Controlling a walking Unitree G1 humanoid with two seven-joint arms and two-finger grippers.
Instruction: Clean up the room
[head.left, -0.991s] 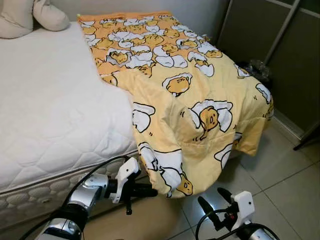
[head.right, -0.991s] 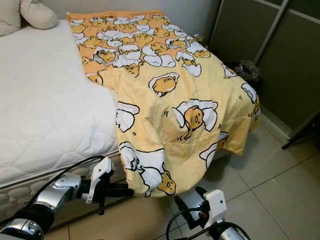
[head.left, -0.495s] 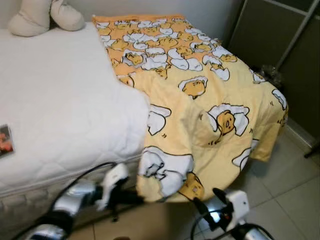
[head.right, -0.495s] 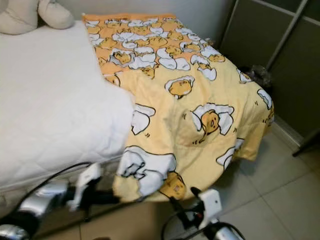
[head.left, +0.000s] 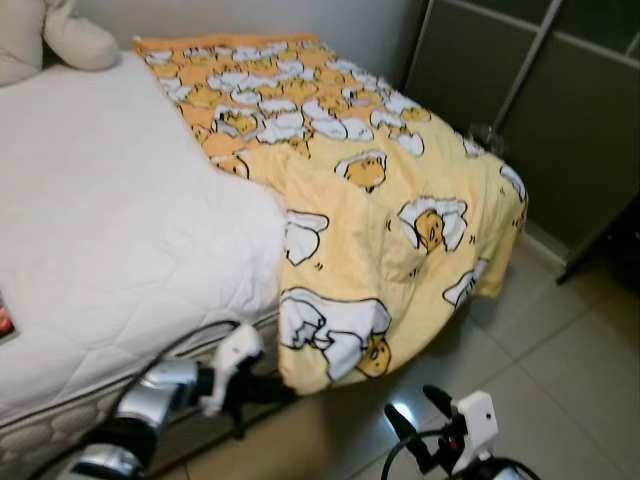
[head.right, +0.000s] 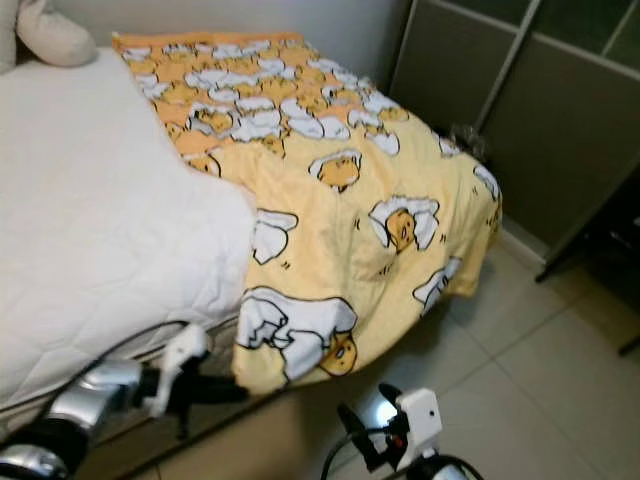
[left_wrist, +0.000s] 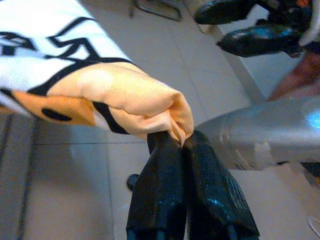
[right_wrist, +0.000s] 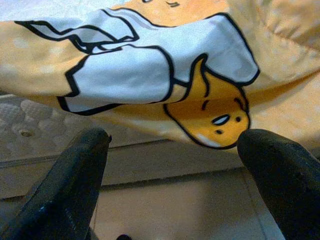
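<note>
A yellow blanket (head.left: 370, 200) printed with white egg cartoons lies across the right side of the white mattress (head.left: 110, 240) and droops over its foot end toward the floor. My left gripper (head.left: 285, 390) is shut on the blanket's lower hanging corner (left_wrist: 150, 107), low by the bed's near edge; the left wrist view has the cloth pinched between the two black fingers (left_wrist: 165, 185). My right gripper (head.left: 415, 420) is open, low over the tiles just below and right of that corner, with the blanket's hem (right_wrist: 200, 100) in front of its fingers.
Beige floor tiles (head.left: 560, 340) spread to the right of the bed. Dark sliding wardrobe doors (head.left: 560, 120) line the far right. A cream pillow (head.left: 60, 40) rests at the head of the bed. A small card (head.left: 4, 320) lies at the mattress's left edge.
The camera has swung, so the picture shifted. My left gripper stays shut on the blanket corner, and the hanging cloth is about where it was along the bed edge. The right gripper stays open.
</note>
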